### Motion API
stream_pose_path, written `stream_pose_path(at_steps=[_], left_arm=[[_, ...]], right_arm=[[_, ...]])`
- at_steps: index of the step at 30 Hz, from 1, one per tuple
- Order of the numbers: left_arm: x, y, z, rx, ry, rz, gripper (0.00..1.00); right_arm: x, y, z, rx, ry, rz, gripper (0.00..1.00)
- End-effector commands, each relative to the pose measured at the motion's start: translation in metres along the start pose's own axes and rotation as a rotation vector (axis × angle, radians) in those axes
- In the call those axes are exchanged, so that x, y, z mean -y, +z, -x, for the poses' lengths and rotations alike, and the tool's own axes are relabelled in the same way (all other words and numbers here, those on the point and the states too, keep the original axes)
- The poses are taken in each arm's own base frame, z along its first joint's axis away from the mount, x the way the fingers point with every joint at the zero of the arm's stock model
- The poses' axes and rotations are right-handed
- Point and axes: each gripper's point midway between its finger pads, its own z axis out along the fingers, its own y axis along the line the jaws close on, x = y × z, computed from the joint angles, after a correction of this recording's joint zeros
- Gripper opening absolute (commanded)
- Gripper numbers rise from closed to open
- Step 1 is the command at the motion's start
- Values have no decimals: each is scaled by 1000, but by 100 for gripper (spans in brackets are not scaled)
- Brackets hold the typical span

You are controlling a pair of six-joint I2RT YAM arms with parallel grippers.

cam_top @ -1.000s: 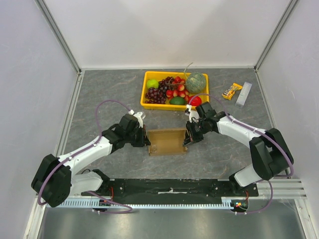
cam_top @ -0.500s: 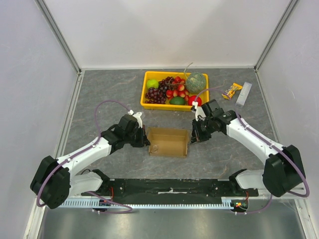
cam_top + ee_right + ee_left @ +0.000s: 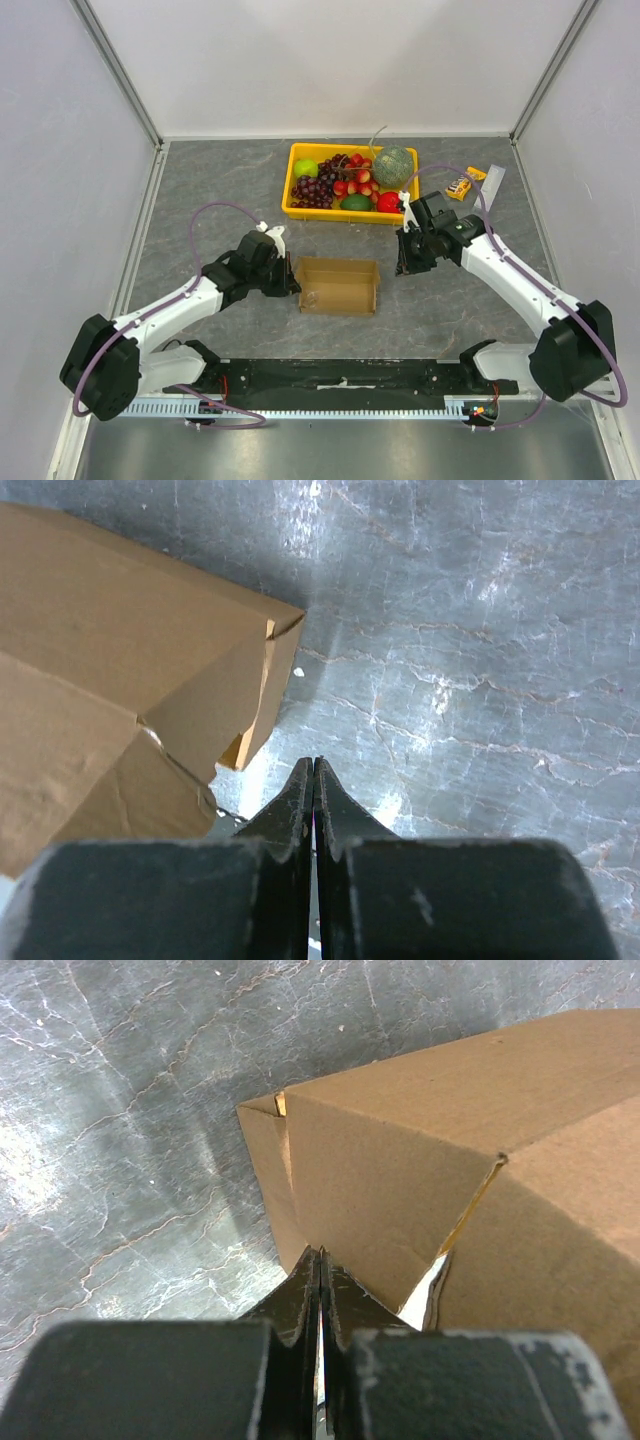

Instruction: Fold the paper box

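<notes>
Behind the paper box (image 3: pixel 338 286), fruit tray (image 3: pixel 320 214)

Bright, even light, soft shadows

Grey marble-patterned bench (image 3: pixel 220 180) is enclosed by plain white walls (image 3: pixel 330 60) with aluminium corner posts (image 3: pixel 118 70), evenly lit, with surface glare.

paper box (image 3: pixel 338 286) blocking mid-table, fruit tray (image 3: pixel 310 213) close behind it, open table (image 3: pixel 440 300) right of the box
</notes>
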Motion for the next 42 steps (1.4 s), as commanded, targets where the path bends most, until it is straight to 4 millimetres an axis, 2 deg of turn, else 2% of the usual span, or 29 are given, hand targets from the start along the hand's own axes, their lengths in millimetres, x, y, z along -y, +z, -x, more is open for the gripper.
stream_pose_path(at_steps=[1,6,13,17,23,31,42], left_arm=[[4,-5,5,30,52,-23,2],[14,-14,0,12,74,-77,2],[26,-24,-11,-10,90,-160,2],[19,-28,-16,0,79,-136,2],[7,-21,-21,-18,41,-74,2],[-5,-20,-18,14,2,-8,2],[1,-19,1,84,-8,-10,2]], right_arm=[[-6,13,18,44,18,27,2],[-12,22,15,25,15,71,3],[-10,31,13,17,11,80,3],[-9,35,16,23,15,75,2],[-17,42,22,35,19,124,1],[-21,45,20,32,1,153,1],[-35,45,11,24,-25,263,1]])
